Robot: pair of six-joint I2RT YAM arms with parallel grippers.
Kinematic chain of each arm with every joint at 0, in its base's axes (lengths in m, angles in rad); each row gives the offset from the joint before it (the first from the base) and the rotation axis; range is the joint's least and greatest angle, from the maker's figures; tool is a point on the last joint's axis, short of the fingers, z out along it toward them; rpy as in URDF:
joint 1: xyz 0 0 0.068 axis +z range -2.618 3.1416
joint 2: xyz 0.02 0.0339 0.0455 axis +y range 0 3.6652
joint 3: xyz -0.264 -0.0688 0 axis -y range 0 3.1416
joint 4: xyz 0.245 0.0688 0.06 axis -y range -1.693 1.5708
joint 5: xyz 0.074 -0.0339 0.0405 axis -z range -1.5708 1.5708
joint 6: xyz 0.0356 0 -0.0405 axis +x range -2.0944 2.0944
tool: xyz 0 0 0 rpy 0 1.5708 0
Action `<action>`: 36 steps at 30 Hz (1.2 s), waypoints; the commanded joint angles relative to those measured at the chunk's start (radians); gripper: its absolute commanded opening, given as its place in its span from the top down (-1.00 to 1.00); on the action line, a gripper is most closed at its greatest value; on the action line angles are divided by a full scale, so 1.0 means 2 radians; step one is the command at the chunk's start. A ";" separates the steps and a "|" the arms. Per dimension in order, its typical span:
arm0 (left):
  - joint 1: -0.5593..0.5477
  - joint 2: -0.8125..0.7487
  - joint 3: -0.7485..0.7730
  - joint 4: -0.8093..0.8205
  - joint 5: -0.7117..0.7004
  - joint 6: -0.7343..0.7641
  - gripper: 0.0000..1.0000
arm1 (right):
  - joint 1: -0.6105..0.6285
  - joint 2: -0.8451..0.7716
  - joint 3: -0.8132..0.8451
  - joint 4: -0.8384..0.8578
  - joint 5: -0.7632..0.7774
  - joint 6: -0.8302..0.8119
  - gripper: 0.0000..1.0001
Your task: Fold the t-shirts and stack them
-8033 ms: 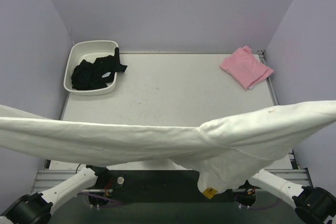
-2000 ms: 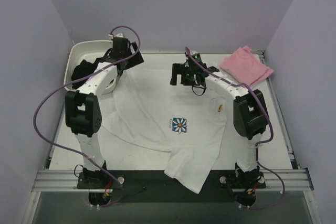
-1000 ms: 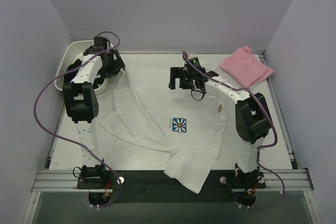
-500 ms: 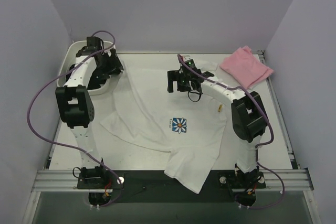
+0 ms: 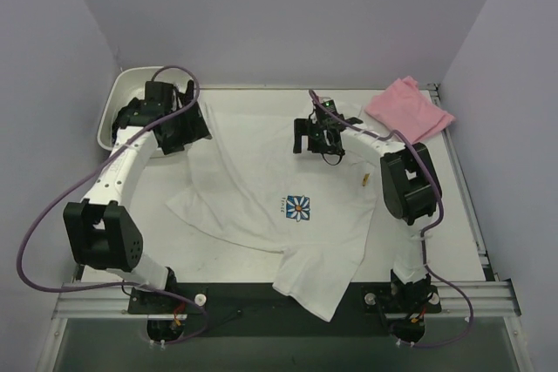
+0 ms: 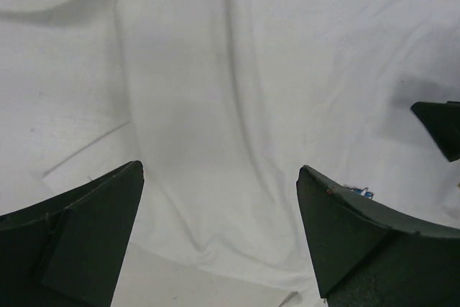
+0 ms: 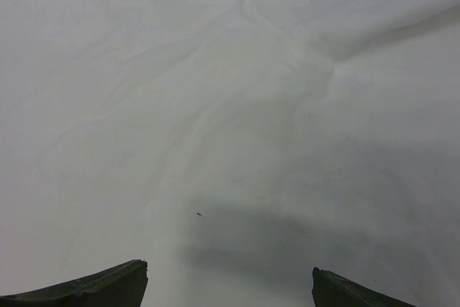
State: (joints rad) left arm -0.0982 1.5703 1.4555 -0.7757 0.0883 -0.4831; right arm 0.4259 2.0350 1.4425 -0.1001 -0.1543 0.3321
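The white t-shirt with a blue daisy print lies spread and rumpled across the table, one part hanging over the near edge. The pink t-shirt lies folded at the far right corner. My left gripper hovers open over the shirt's far left part, beside the tub; its view shows creased white cloth between the wide fingers. Above the shirt's far middle, my right gripper is open, with nothing but white fabric under its fingertips.
A white plastic tub holding dark cloth sits at the far left corner, partly behind my left arm. Bare table shows to the left of the shirt, and more to its right. Purple walls close in three sides.
The left arm has swung in from the far left toward the shirt's left part. The right gripper has moved far down and across. The shirt was held stretched in the air and now lies on the table.
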 commanded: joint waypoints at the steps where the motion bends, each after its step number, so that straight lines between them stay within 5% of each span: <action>1: -0.014 -0.053 -0.062 -0.038 -0.068 0.008 -0.95 | 0.004 -0.032 -0.013 0.001 -0.006 0.006 -1.00; 12: -0.034 -0.173 -0.174 -0.042 -0.050 -0.043 -0.95 | 0.088 -0.060 -0.016 0.029 -0.093 0.048 -1.00; 24: -0.046 -0.177 -0.228 0.017 -0.025 -0.058 -0.95 | 0.074 -0.050 -0.105 0.173 -0.181 0.097 -1.00; 36: -0.061 -0.112 -0.255 0.061 -0.036 -0.071 -0.95 | 0.049 -0.046 -0.148 0.200 -0.199 0.109 -1.00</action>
State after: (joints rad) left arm -0.2058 1.2953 0.9565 -0.7284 0.0212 -0.5995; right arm 0.5125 1.9671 1.1721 0.2474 -0.5125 0.5358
